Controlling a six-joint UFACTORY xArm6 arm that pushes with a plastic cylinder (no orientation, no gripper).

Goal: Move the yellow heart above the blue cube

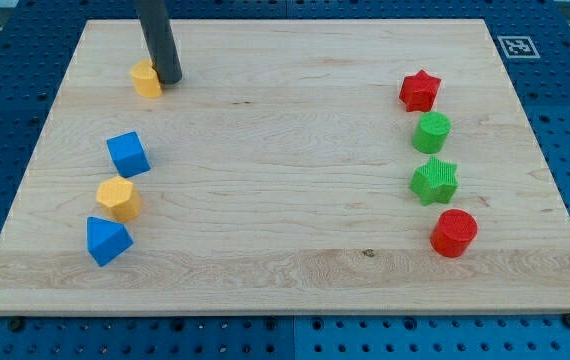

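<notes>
Touching yellow heart [146, 78], my tip [169, 80]; blue cube [128, 154] below

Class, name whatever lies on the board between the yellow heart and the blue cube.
Nothing: the camera view shows bare wood between the yellow heart and the blue cube.

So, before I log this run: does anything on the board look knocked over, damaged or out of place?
Nothing stands out. My tip sits against the yellow heart, up-board of the blue cube; every block lies flat on the board.

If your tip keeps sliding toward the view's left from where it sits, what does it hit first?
My tip already sits against the yellow heart, so it would push that first. Beyond it, bare board to the edge.
</notes>
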